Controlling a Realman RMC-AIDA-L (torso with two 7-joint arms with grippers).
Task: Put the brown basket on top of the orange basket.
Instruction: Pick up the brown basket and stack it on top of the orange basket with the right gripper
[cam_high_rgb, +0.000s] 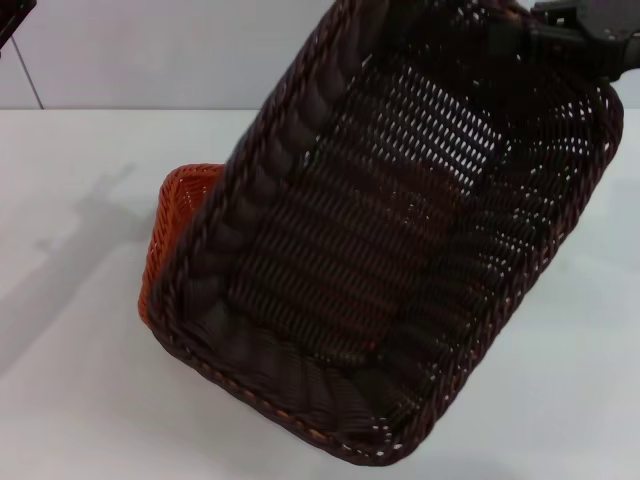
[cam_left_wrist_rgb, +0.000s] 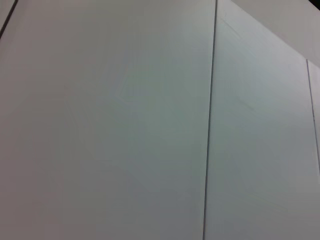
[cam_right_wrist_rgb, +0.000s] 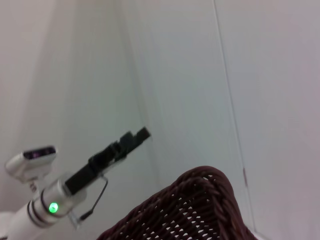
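The brown basket (cam_high_rgb: 390, 240) hangs tilted in the air and fills most of the head view, its open side facing the camera. At its far upper rim my right gripper (cam_high_rgb: 560, 40) is shut on the braided edge. Beneath and behind it sits the orange basket (cam_high_rgb: 180, 210) on the white table, with only its left corner showing. The right wrist view shows a corner of the brown basket's rim (cam_right_wrist_rgb: 190, 210). Farther off in that view is my left gripper (cam_right_wrist_rgb: 131, 140), raised in front of the wall and away from both baskets.
The white table (cam_high_rgb: 80, 400) spreads out left and right of the baskets, with my left arm's shadow lying on its left part. A pale panelled wall (cam_left_wrist_rgb: 150, 120) stands behind; the left wrist view shows nothing else.
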